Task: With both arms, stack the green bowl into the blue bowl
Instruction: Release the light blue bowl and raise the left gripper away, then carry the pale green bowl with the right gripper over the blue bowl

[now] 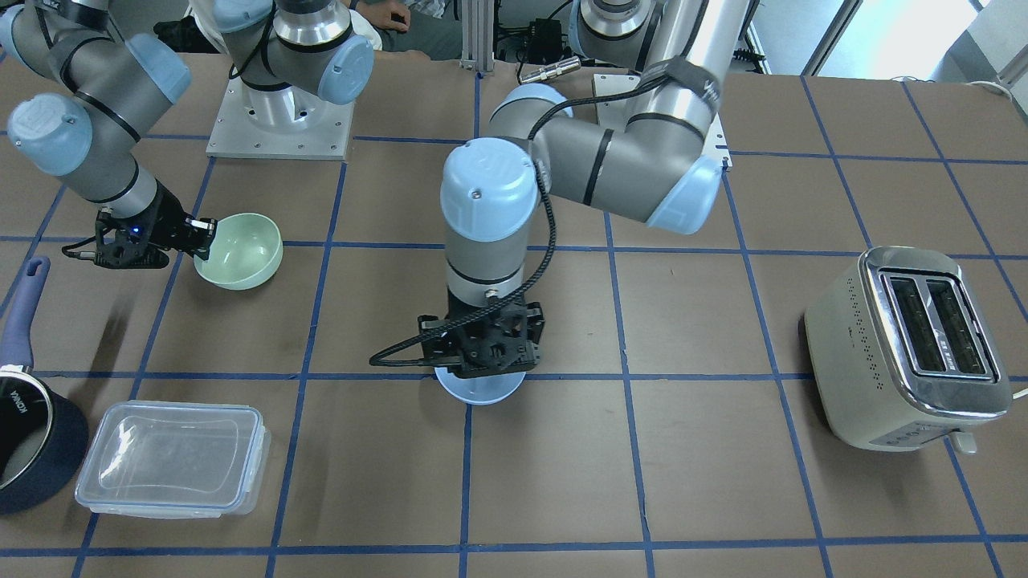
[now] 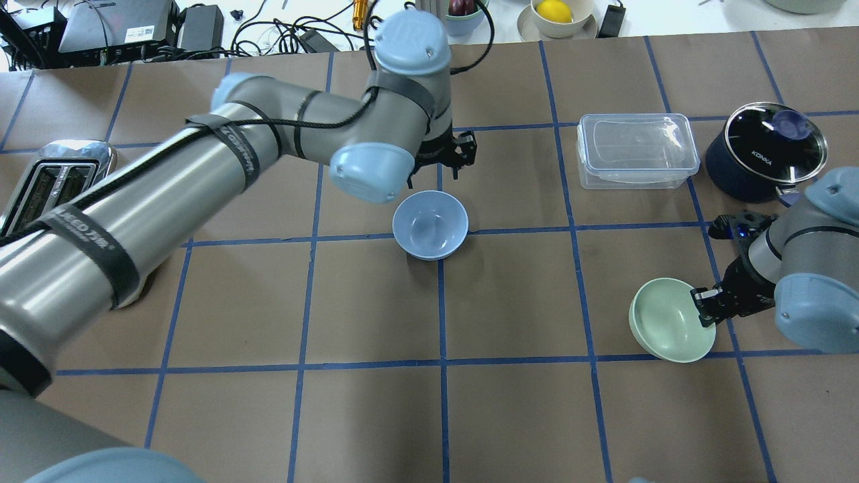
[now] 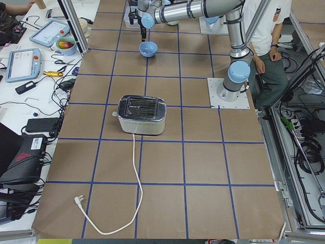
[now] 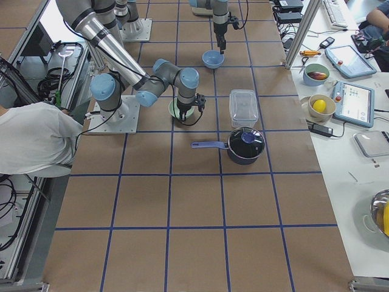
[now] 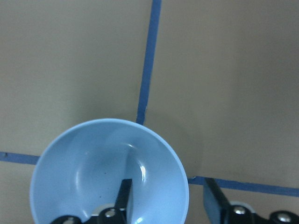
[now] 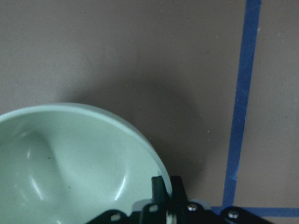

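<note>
- my right gripper [image 2: 706, 307] is clamped on the rim of the green bowl [image 2: 668, 320]. my right wrist view shows one finger inside the wall and one outside.
- the green bowl is tilted in that pinch, on my right side of the table [image 2: 510, 416]. i cannot tell whether its base touches the surface.
- my left gripper [image 5: 167, 186] is above the blue bowl [image 5: 88, 172] with its fingers apart. one finger is over the inside and the other is outside the rim. i cannot tell whether either one touches it.
- the blue bowl sits upright near the middle of the table, beside a crossing of blue tape lines [image 5: 148, 60].
- the two bowls are well apart.
- a clear lidded container [image 2: 634, 151] and a dark saucepan [image 2: 765, 154] stand beyond the green bowl. a toaster [image 2: 54, 178] is far off on my left.
</note>
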